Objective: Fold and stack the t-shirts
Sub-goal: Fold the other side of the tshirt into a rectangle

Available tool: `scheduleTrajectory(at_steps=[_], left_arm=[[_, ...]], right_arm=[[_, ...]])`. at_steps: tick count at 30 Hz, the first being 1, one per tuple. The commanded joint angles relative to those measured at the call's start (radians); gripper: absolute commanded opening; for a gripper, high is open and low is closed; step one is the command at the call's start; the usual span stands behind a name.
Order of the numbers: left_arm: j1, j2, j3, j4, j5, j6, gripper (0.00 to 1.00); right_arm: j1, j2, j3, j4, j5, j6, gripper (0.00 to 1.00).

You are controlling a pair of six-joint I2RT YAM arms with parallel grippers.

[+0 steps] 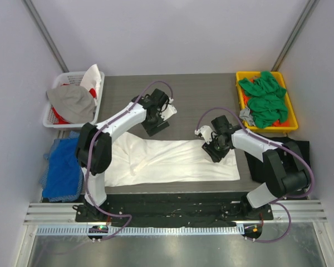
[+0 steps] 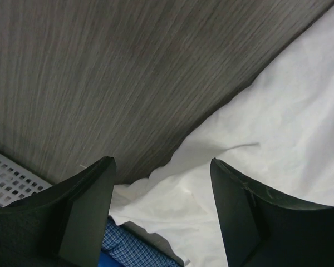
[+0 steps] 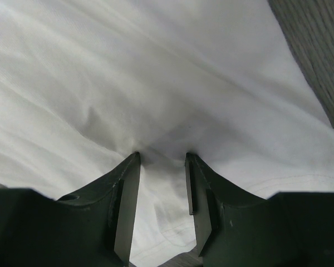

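Lying along the near edge of the table (image 1: 195, 100), the white t-shirt (image 1: 172, 161) is stretching out flat below and between both grippers. Its folding is not yet finished, I judge.

The right gripper (image 3: 162, 158) is pressing its tips down into the cloth near the shirt's right far edge. Its jaws are standing narrowly apart, with a small pucker rising between them. It is probably setting up a pinch there so that this side can be carried over.

The left gripper (image 2: 162, 161) is hovering with jaws wide apart, holding nothing. Bare table is lying under it, and the shirt's far edge is running just beside it.

A blue checked cloth (image 1: 64, 167) is lying on the table, left of and nearer than that gripper. A white basket (image 1: 51, 119) of grey and red cloth is sitting to its left.

Well to the right of and beyond the right gripper, green t-shirts (image 1: 264, 100) are lying heaped in a yellow tray (image 1: 256, 73). Nothing is standing between either gripper and the shirt.
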Motion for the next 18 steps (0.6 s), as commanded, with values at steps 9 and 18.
scheduleTrajectory(at_steps=[9, 18], left_arm=[[0.073, 0.041, -0.015, -0.111, 0.178, 0.162, 0.65], [0.11, 0.104, 0.013, -0.196, 0.266, 0.239, 0.59]], right_arm=[[0.005, 0.029, -0.031, 0.038, 0.014, -0.004, 0.45], [0.005, 0.017, -0.038, 0.037, 0.019, 0.001, 0.45]])
